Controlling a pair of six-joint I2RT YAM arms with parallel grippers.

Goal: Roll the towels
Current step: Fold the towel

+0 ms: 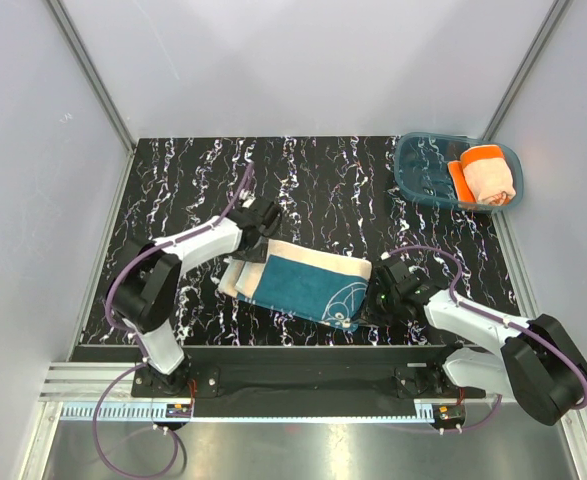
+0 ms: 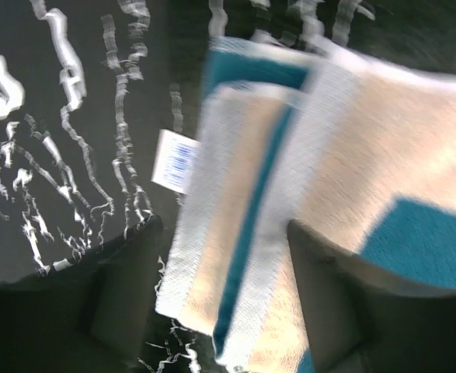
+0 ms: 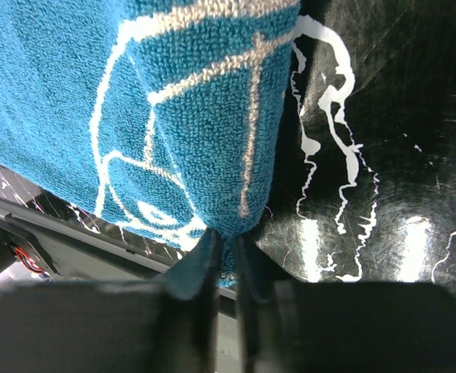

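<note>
A: Where does the teal towel (image 1: 308,285) lie?

B: On the black marbled table (image 1: 323,180), near the middle and close to its near edge. It is partly folded, with cream back showing along the far edge and at the left end. The near right corner sits just at the table's front lip.

A: And the right gripper (image 1: 378,290)?

B: Pinched tight on that right corner. In the right wrist view the two fingers (image 3: 189,272) press together with the teal cloth between them, and the corner is drawn up into a peak above them.

A: The left gripper (image 1: 262,230)?

B: At the far left corner of the towel. From its wrist its fingers (image 2: 127,303) stand apart, one on the table side, one over the cloth, with the layered folded edge between them. A white label (image 2: 173,161) sticks out from that edge onto the table.

A: Room to move?

B: Bare marbled surface runs from the towel's far edge to the back wall, and left of the left arm as well. To the near side there is hardly any table at all.

A: The orange towel (image 1: 488,175)?

B: Rolled, cream side outward in part, lying in the blue tray (image 1: 423,180) at the far right corner, well apart from both grippers.
</note>
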